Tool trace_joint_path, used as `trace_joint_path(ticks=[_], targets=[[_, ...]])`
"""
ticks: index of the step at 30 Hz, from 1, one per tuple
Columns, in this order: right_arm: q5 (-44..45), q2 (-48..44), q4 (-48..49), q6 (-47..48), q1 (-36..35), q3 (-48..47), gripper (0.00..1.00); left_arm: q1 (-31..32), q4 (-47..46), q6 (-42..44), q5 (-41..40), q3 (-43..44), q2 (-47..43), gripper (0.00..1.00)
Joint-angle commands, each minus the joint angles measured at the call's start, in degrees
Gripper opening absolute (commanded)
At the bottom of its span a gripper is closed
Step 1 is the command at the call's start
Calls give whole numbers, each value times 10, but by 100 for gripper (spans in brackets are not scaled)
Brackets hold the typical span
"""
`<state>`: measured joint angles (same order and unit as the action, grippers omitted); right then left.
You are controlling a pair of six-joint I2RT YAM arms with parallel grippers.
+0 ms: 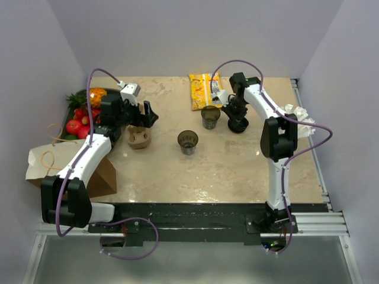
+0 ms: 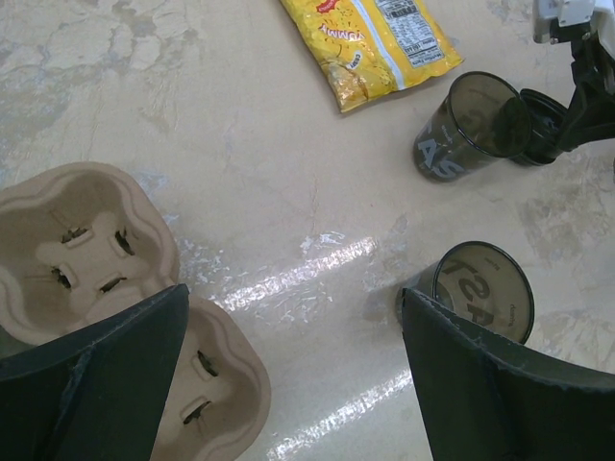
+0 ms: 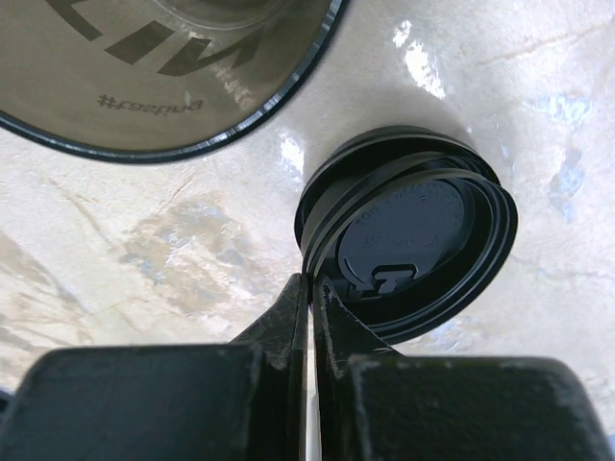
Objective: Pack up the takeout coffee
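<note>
Neighbouring the lid [image 3: 423,230]: dark cup [image 3: 173,67], yellow snack bag [image 2: 375,38]

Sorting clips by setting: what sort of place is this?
Probably a lab test booth: plain lilac walls box in the beige marbled tabletop, and two white robot arms bolt onto a black rail.

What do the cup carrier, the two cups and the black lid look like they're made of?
The cup carrier looks like moulded paper pulp: matte tan, fibrous, softly pressed edges. The near cup and far cup seem thin tinted plastic: smoky see-through walls, glossy rims. The lid is probably black plastic: semi-gloss, crisp moulded ridges.
</note>
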<state>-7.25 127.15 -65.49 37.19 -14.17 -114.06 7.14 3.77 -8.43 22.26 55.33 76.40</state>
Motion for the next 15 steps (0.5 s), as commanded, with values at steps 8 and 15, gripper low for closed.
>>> trace_joint_path(ticks=[8, 15], targets=[[-23, -10, -14, -138, 5, -47, 0, 0, -29, -13, 19, -8, -7, 96], [-33, -25, -20, -109, 6, -42, 21, 1, -29, -12, 22, -6, -7, 96]])
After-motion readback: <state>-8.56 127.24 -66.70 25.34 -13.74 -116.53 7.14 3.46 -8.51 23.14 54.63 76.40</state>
